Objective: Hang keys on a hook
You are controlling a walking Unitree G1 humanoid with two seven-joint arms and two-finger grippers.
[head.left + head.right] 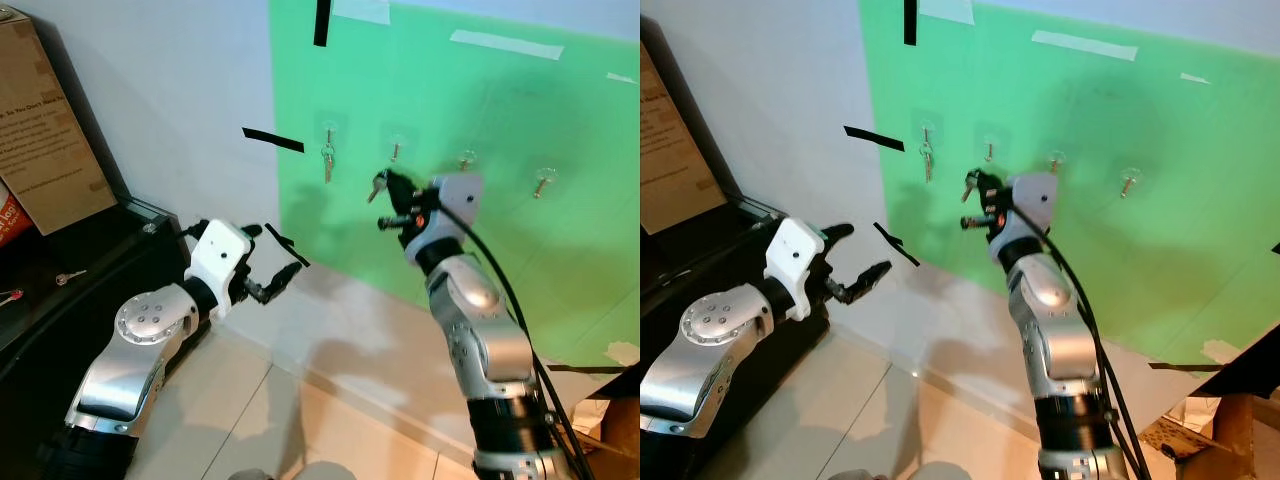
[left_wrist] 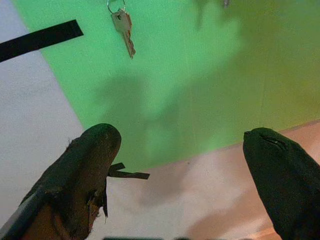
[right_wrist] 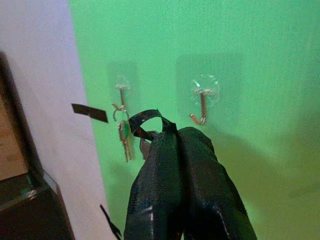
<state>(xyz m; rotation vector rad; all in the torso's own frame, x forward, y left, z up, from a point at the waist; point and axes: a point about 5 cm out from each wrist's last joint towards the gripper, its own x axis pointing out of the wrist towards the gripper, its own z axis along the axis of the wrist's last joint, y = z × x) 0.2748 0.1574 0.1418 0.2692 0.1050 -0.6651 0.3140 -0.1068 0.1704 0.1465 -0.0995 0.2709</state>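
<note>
A green sheet [image 1: 470, 110] on the wall carries a row of clear hooks. The leftmost hook bears a set of keys [image 1: 327, 160]. Beside it is a bare second hook [image 1: 396, 148], also seen as the hook [image 3: 201, 105]. My right gripper [image 1: 393, 203] is raised just below and left of that bare hook, shut on a key [image 1: 378, 185] whose ring [image 3: 148, 124] pokes out past the fingertips. My left gripper [image 1: 283, 256] is open and holds nothing, lower and to the left, near the white wall. The hanging keys [image 2: 123, 27] show ahead of its fingers [image 2: 90, 165].
Two more bare hooks [image 1: 466, 160] [image 1: 543, 182] sit further right. A black table [image 1: 100, 250] on the left holds a spare key [image 1: 70, 276] and a cardboard box [image 1: 50, 130]. Black tape strips [image 1: 272, 140] mark the wall. Cardboard [image 1: 610, 420] lies at the lower right.
</note>
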